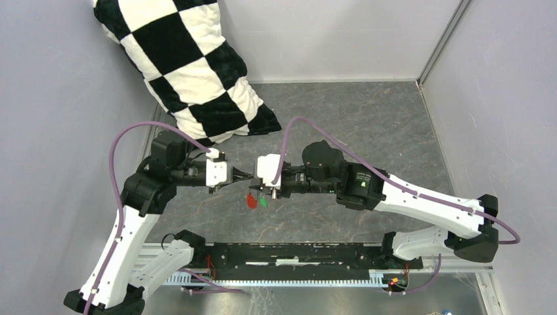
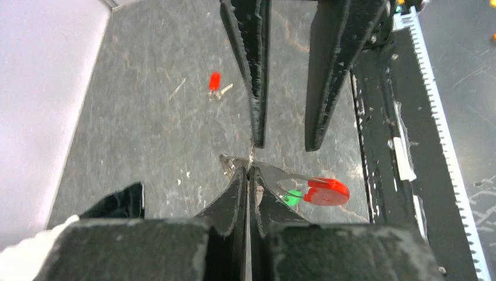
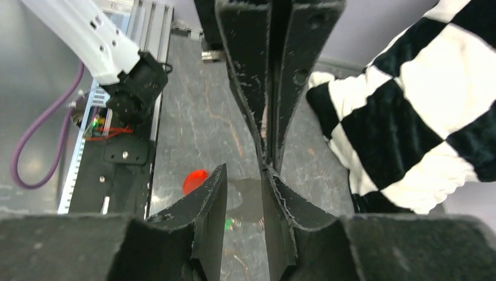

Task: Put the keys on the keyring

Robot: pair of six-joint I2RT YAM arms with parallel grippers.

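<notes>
left jaws: closed tight, tips pinching the keyring [image 2: 275, 171], held up off the surface [image 1: 341, 125]. Ring's thin wire runs out both sides of the tips.
right jaws: apart, clear gap, nothing btwn them. They face the left jaws tip to tip, nearly touching; left tips line up w/ one right finger, not w/ the gap.
Red tag [image 2: 326, 191] + green tag [image 2: 292, 198] hang off the ring just beside the left tips, under the right jaws' gap, green closer to the tips.
Keys [image 2: 216, 86] not on the ring: both lie flat on the surface, touching each other, well apart from both jaws, off to the side of the right jaws opposite the tags. Red-head key [image 2: 214, 81] and plain silver key [image 2: 226, 89] side by side.
B/w checkered cushion [image 1: 197, 72] in the far corner, well behind both jaws.
</notes>
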